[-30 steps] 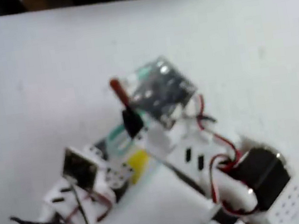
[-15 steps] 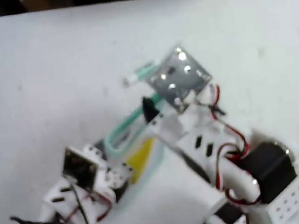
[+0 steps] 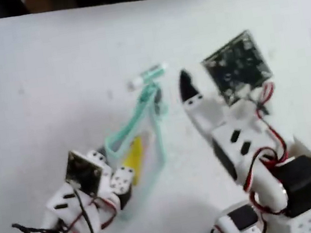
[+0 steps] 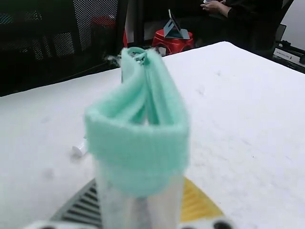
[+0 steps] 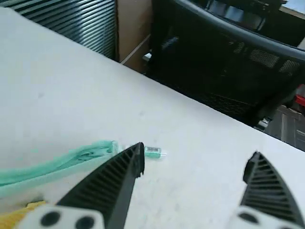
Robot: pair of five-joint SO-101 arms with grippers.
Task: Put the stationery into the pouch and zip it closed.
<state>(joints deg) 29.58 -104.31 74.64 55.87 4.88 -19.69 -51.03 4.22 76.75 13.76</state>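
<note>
1. Gripping the pouch (image 3: pixel 141 145) at its near end, the left gripper (image 3: pixel 123 183) props the mouth open, likely for loading.
2. Right gripper (image 5: pixel 196 155) gapes wide, empty, beside a loose stationery piece (image 3: pixel 146 75).

white table (image 3: pixel 31 65) bears a green-rimmed pouch (image 3: pixel 149 152) and a small tube (image 3: pixel 148 76).

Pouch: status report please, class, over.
Left gripper shut on pouch. Right gripper open, empty, beside it. Yellow gripper finger outside; white-green stick on table beyond pouch. Nothing in the way.
</note>
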